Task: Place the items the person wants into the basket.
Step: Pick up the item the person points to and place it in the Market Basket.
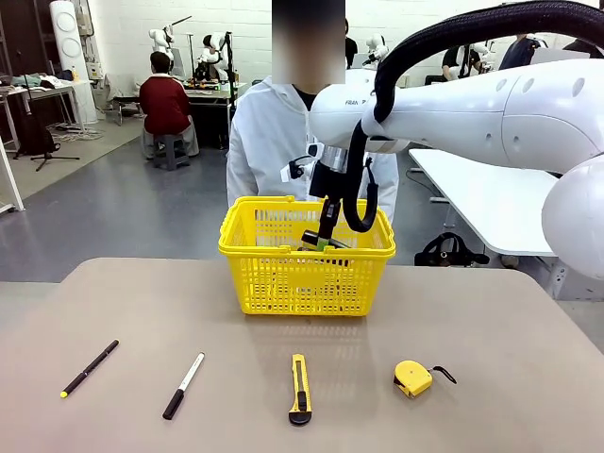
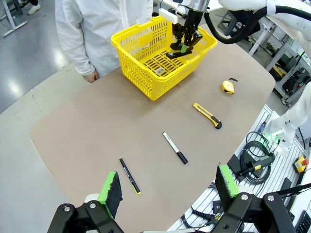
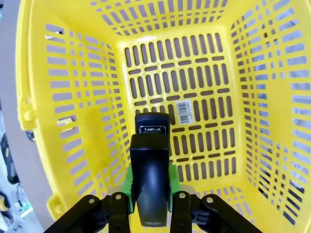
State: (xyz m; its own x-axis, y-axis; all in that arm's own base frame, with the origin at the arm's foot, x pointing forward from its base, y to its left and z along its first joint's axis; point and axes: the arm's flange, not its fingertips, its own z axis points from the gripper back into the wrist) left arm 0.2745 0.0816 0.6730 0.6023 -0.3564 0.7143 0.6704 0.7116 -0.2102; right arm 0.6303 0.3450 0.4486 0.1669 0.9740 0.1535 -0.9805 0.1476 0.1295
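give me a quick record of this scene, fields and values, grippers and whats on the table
right gripper: shut on a black tool, held over the basket floor
left gripper: open, empty, raised above the table
basket: yellow, far side, in front of the person
on table, robot's left to right: pen, marker, knife, tape measure
knife and tape measure: not yet in basket

utility knife (image 1: pixel 299 389) and tape measure (image 1: pixel 413 377) on the table (image 1: pixel 510 330), outside basket (image 1: pixel 283 283)
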